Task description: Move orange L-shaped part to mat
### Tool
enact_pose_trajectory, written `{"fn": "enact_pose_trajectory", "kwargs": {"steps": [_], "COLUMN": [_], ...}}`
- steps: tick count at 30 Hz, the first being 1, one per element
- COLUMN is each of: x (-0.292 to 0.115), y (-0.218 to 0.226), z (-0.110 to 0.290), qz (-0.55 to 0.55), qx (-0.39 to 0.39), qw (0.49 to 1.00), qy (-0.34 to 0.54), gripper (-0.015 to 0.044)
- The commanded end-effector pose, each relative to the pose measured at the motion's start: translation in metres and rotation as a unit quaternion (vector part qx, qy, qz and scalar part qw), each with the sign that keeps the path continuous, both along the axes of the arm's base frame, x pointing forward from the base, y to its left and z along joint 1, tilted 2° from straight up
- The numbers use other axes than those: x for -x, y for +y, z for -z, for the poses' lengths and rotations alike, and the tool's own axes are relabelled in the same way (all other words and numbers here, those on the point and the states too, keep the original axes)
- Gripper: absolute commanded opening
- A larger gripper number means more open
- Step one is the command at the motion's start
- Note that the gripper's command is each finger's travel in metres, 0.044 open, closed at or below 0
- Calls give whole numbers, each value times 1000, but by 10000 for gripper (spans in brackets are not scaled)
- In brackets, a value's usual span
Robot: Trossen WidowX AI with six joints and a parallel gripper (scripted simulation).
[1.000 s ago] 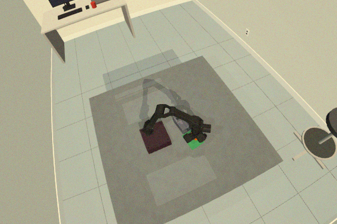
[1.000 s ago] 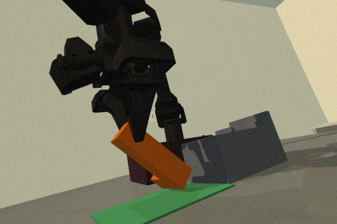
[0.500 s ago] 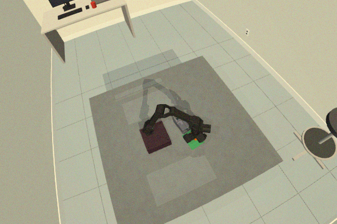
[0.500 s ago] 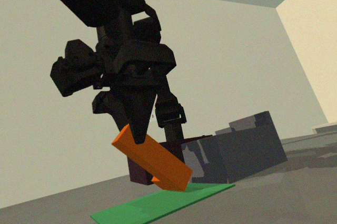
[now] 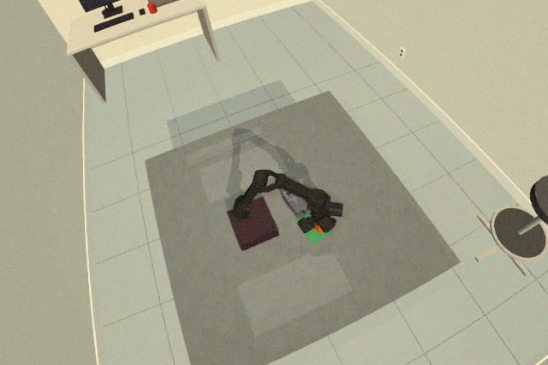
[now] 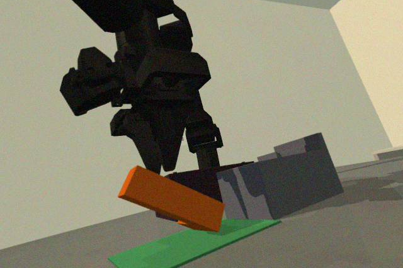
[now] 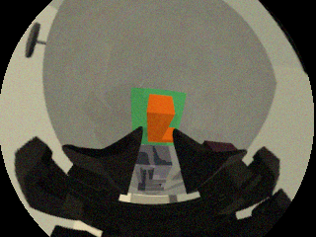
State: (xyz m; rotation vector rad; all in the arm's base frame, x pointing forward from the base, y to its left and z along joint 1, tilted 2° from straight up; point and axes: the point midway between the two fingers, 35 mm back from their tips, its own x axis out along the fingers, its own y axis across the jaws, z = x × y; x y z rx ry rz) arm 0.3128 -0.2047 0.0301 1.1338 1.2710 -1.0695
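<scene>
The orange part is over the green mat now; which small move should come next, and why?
Probably open the gripper fully and lift straight up. The orange part is tilted, its low end near the green mat, its high end at the parting fingertips, so it should drop flat.

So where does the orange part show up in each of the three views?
Top: orange part, a small speck right of centre, under the gripper.
Exterior: lower centre, tilted, low end on the green mat.
Wrist: centre, just beyond the fingers.
Shared landmark: the green mat.
</scene>
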Motion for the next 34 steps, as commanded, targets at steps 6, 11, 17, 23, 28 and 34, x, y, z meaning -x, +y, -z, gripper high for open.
{"fn": "enact_pose_trajectory", "kwargs": {"steps": [6,11,17,23,28,34], "x": [0,3,0,0,0,0], "y": [-3,-2,-3,-3,-3,-3], "z": [-61,-87,-81,-81,-81,-81], "qz": [1,1,3,3,3,3], "qx": [1,1,4,4,4,4], "qw": [1000,1000,1000,1000,1000,1000], "qy": [2,2,-5,-5,-5,-5], "gripper": [400,400,400,400,400,400]}}
